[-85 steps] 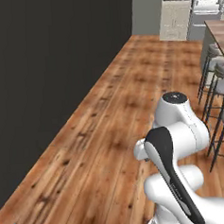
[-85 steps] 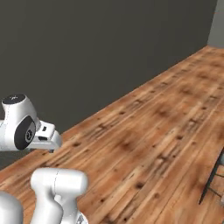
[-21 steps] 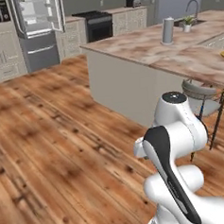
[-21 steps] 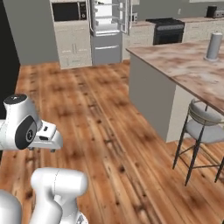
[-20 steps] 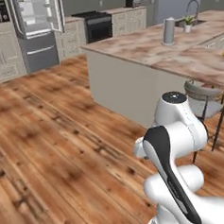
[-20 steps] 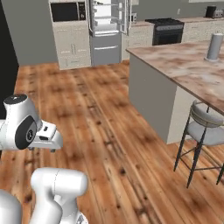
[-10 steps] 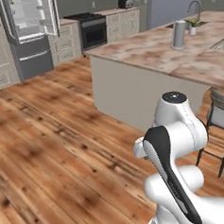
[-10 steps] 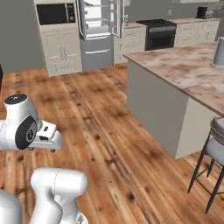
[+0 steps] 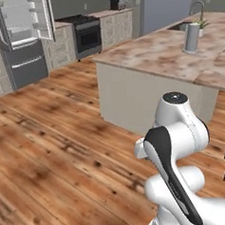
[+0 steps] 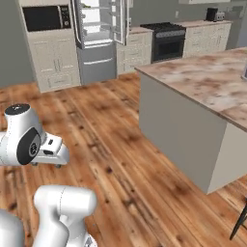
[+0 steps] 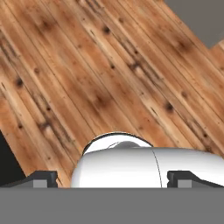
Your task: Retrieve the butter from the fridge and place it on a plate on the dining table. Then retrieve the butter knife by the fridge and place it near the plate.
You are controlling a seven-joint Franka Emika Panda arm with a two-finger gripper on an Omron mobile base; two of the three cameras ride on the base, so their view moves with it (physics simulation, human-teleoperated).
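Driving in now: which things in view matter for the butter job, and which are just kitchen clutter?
Job: fridge, doors open; gripper, open and empty.
Clutter: island counter, black stove, microwave, grey canister, toaster.

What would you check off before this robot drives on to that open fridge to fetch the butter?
1. Tall dark grey two-door fridge has its doors open, white shelves showing: ok.
2. Wooden plank floor between the robot and the fridge is free of obstacles: ok.
3. Marbled counter island stands off to the right of that path: ok.
4. Tool has its fingers wide apart with nothing between them: ok.
5. Butter visible on a fridge shelf: cannot tell, too far away.
6. Butter knife by the fridge: cannot tell, none is made out at this distance.
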